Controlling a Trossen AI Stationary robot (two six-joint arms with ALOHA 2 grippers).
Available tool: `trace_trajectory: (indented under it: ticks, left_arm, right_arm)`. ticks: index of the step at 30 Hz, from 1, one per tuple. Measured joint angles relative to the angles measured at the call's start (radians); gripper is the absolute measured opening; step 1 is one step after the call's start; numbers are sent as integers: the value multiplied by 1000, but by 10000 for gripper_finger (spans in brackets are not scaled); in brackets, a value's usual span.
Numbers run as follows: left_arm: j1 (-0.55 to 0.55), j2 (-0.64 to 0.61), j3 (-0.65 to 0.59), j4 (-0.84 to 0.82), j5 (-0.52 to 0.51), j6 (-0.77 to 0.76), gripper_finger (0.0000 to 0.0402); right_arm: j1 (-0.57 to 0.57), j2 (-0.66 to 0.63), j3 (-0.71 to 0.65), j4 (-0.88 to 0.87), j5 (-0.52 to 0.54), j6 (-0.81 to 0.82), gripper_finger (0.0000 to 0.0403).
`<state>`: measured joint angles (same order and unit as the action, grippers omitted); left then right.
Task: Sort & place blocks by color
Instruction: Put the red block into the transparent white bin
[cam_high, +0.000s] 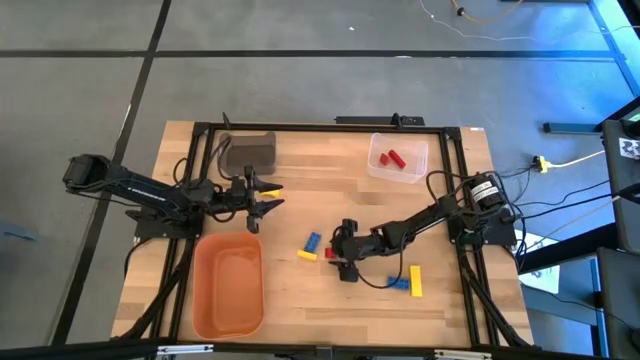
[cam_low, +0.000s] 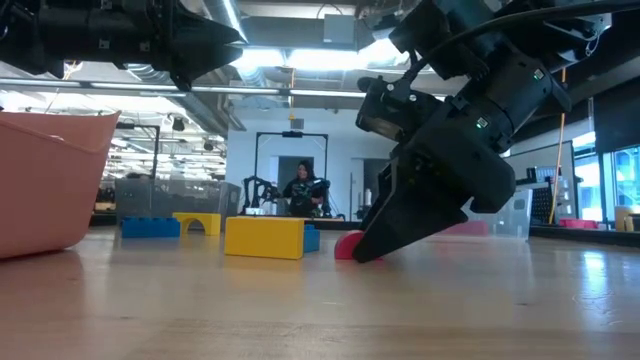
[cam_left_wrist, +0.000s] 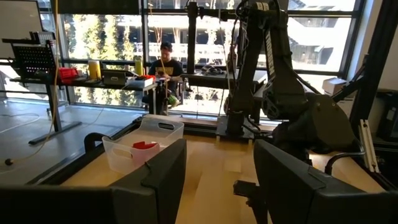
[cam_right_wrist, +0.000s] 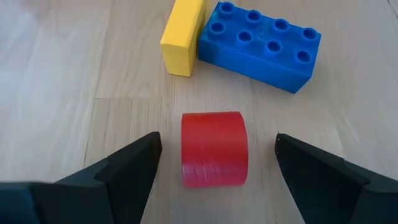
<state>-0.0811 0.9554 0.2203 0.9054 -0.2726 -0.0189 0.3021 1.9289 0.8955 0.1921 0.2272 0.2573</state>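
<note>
Red block (cam_right_wrist: 214, 148) lies straight ahead of the right gripper (cam_right_wrist: 214, 168), centred in the gap between its two fingers, which stand wide apart with clearance on both sides and touch nothing. Block is short, nearly as wide as long, with a rounded top; its slightly longer side seems to run along the gripper's approach line, so the fingers face its flat sides. My reading: a straight descent and a close should take it, no wrist turn needed.

Just beyond the red block, a yellow block (cam_right_wrist: 181, 36) and a blue studded block (cam_right_wrist: 260, 43) lie side by side, touching, near but clear of the red one.

High view: right gripper (cam_high: 344, 262) sits mid-surface, with the blue and yellow pair (cam_high: 310, 246) just beside it; another yellow block (cam_high: 415, 281) and a blue one lie near the right arm's elbow. Clear bin (cam_high: 397, 158) at the far right already holds red pieces, the likely goal for this block. Left gripper (cam_high: 262, 197) hangs above the surface between the grey bin (cam_high: 249, 152) and the orange bin (cam_high: 229, 286), fingers apart, holding nothing; well off from the red block, so the right arm is nearer.

Low view shows what the others do not: right gripper's tips are down at the surface, red block (cam_low: 345, 246) peeking out beside them.
</note>
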Motion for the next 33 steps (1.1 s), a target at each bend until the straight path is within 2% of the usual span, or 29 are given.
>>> trace_trajectory:
  ticks: [15,33]
  left_arm:
    - [0,0,0,0,0,0,180]
    - [-1,0,0,-20,3,-29,180]
  right_arm:
    - [-3,1,-1,0,-18,14,319]
    - [-11,3,-3,24,-16,41,249]
